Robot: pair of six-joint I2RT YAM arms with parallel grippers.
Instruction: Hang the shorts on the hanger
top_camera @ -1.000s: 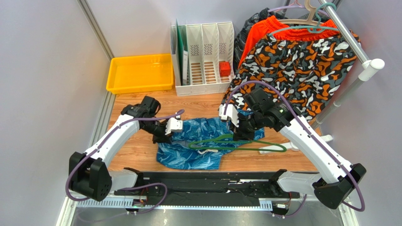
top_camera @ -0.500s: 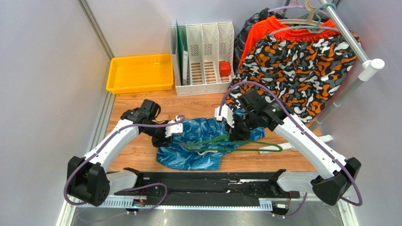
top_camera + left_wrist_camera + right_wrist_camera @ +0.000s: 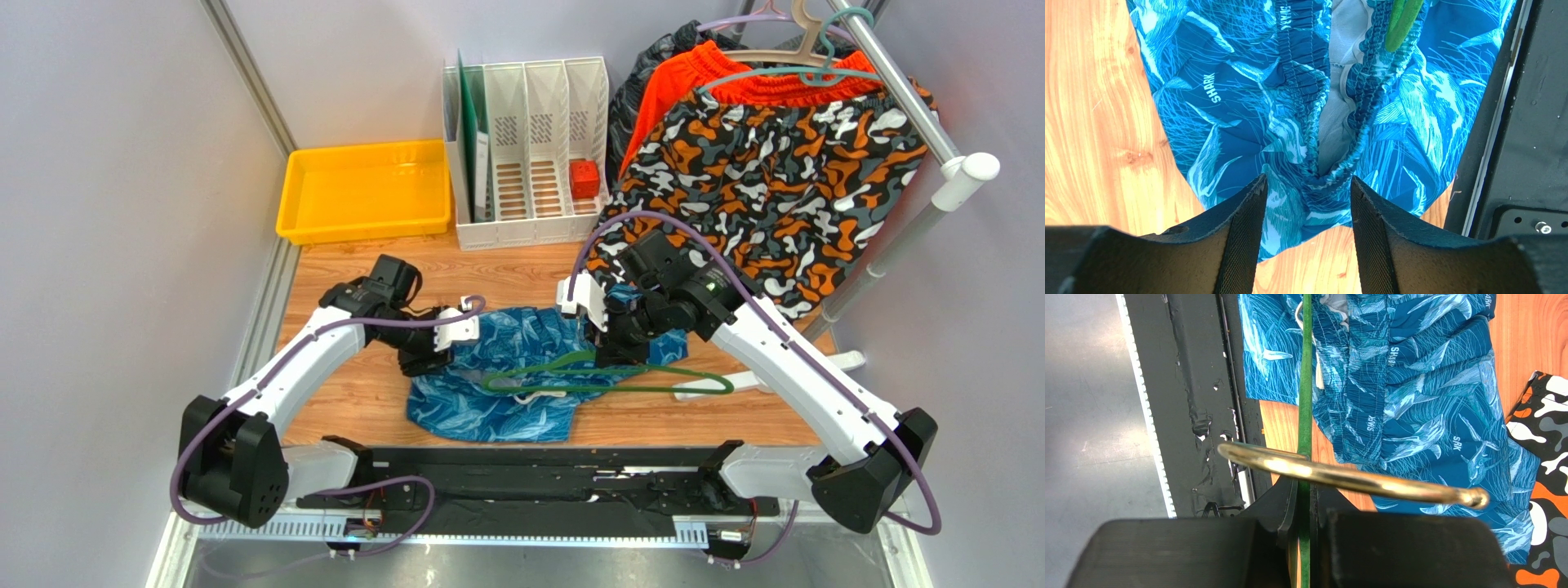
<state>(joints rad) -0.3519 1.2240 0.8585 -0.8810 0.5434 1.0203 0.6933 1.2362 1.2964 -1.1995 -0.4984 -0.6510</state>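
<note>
Right now your left gripper (image 3: 1306, 184) stands wide over the bunched waistband of the blue shorts (image 3: 1229, 92) on the wooden table (image 3: 1094, 122); your right gripper (image 3: 1306, 499) pinches the dark green hanger (image 3: 1306, 386), which reaches across them.

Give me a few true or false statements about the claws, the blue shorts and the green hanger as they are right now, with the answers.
1. The right claw is shut on the hanger. True.
2. The left claw is shut on the shorts. False: it is open, its fingers on either side of the bunched waistband.
3. The shorts are hanging up. False: they lie on the table; the camouflage shorts hang from the rail.
4. The yellow tray sits left of the white file rack. True.
</note>
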